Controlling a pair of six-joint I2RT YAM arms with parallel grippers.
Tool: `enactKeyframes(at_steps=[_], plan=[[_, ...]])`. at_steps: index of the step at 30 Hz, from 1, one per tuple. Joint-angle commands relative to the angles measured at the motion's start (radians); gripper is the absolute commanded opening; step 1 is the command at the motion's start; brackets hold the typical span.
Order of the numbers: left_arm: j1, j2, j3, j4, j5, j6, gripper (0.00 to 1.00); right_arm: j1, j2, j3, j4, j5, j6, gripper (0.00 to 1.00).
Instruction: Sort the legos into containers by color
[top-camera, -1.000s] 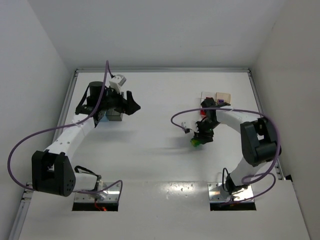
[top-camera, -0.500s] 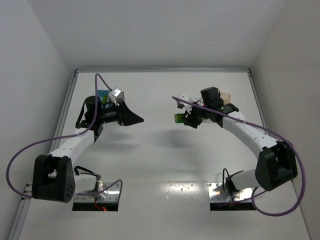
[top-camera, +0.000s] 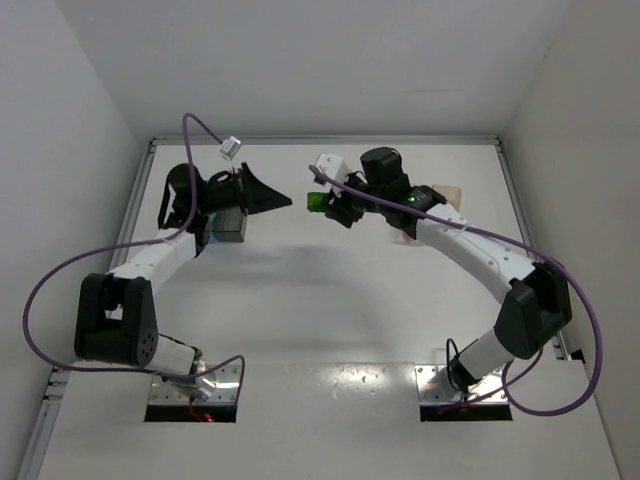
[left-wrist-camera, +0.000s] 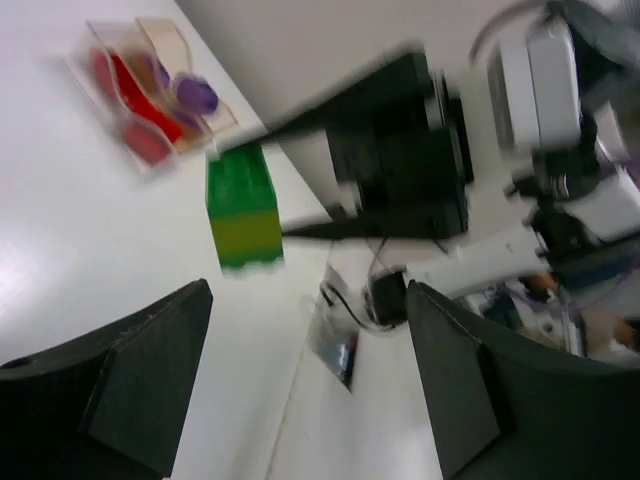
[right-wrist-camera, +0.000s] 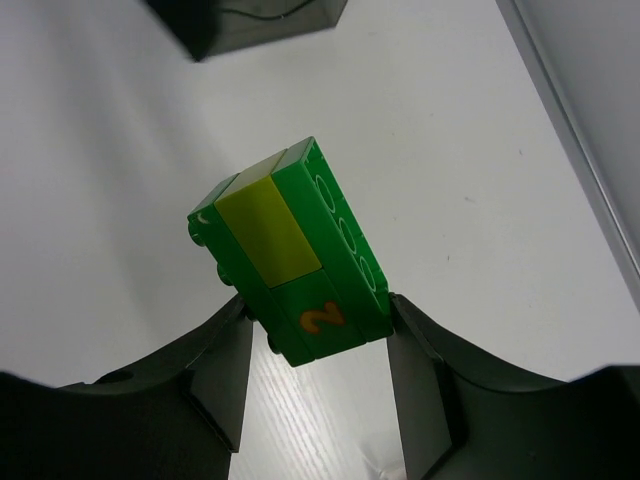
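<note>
My right gripper (right-wrist-camera: 318, 305) is clamped on a green and yellow brick clump (right-wrist-camera: 288, 262), one finger pressed against each long side, and holds it in the air above the white table (top-camera: 330, 300), toward the far middle. The clump is mostly green, with a yellow-green brick on one face and an orange figure printed near its lower end. My left gripper (top-camera: 272, 195) is spread wide with nothing between its fingers (left-wrist-camera: 130, 385); it points at the clump from just beside it, not touching it. The dark grey bin (top-camera: 230, 228) sits on the table under my left arm. Through the left wrist camera I see the clear bin (left-wrist-camera: 125, 105), holding red pieces, side by side with the tan bin (left-wrist-camera: 160, 45), where a purple piece (left-wrist-camera: 193, 92) lies.
</note>
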Motion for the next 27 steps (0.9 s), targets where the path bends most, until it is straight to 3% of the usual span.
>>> enactKeyframes(at_steps=[1,3,5,9,14,27], plan=[[-0.035,-0.027,0.203,-0.382,-0.172,0.317,0.84,0.046,0.015,0.084,0.001,0.037,0.030,0.16],[-0.106,-0.028,0.278,-0.672,-0.290,0.611,0.83,0.059,0.024,0.084,-0.008,0.048,0.030,0.18],[-0.124,-0.028,0.291,-0.689,-0.354,0.634,0.83,0.070,0.024,0.094,-0.008,0.048,0.030,0.18],[-0.124,-0.028,0.253,-0.660,-0.368,0.596,0.79,0.070,0.024,0.103,-0.008,0.057,0.039,0.18],[-0.124,-0.018,0.202,-0.551,-0.260,0.515,0.70,0.070,0.024,0.103,-0.008,0.089,0.048,0.18],[-0.113,-0.009,0.116,-0.226,-0.086,0.301,0.67,0.057,0.022,0.087,0.003,0.079,0.058,0.18]])
